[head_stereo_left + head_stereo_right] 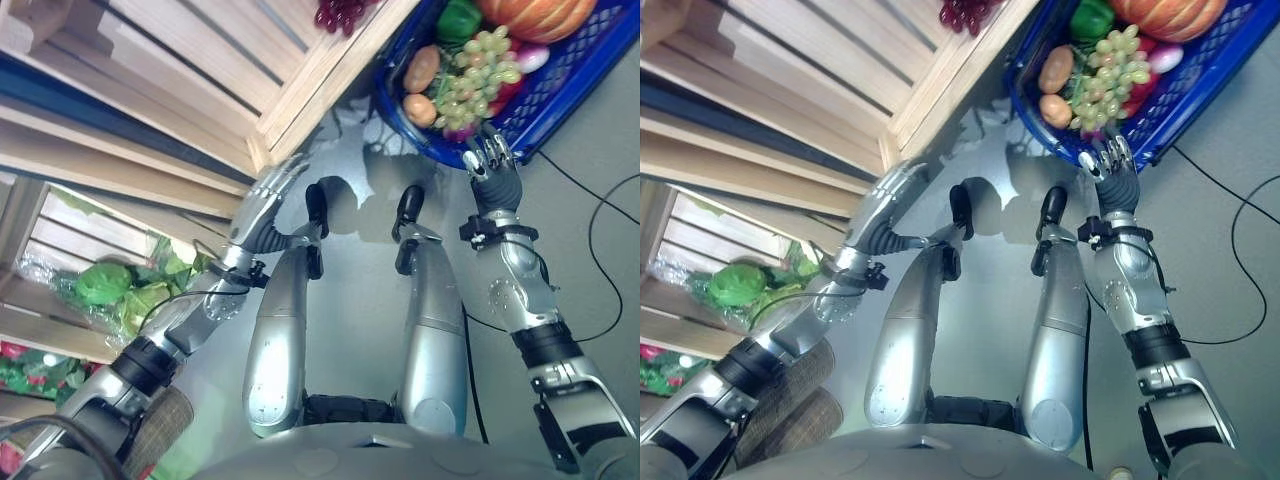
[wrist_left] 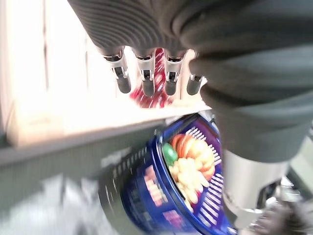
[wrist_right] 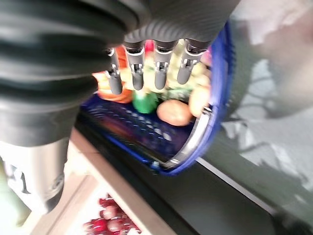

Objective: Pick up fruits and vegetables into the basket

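Observation:
The blue basket [image 1: 570, 85] stands on the floor at the upper right. It holds an orange pumpkin [image 1: 535, 15], a green pepper [image 1: 458, 20], green grapes [image 1: 480, 65] and two potatoes [image 1: 422, 68]. My right hand [image 1: 492, 165] hovers at the basket's near rim, fingers [image 3: 161, 73] relaxed and holding nothing. A bunch of red grapes [image 1: 338, 12] lies in the wooden crate [image 1: 300, 90] beside the basket. Below that crate's corner my left hand [image 1: 262, 200] is open and empty, its fingers [image 2: 146, 81] pointing toward the red grapes [image 2: 151, 95].
Slatted wooden crates [image 1: 120, 100] fill the upper left. A lower shelf on the left holds green leafy vegetables [image 1: 110, 285] in plastic wrap and red produce [image 1: 20, 365] below them. Grey floor lies between the crates and the basket.

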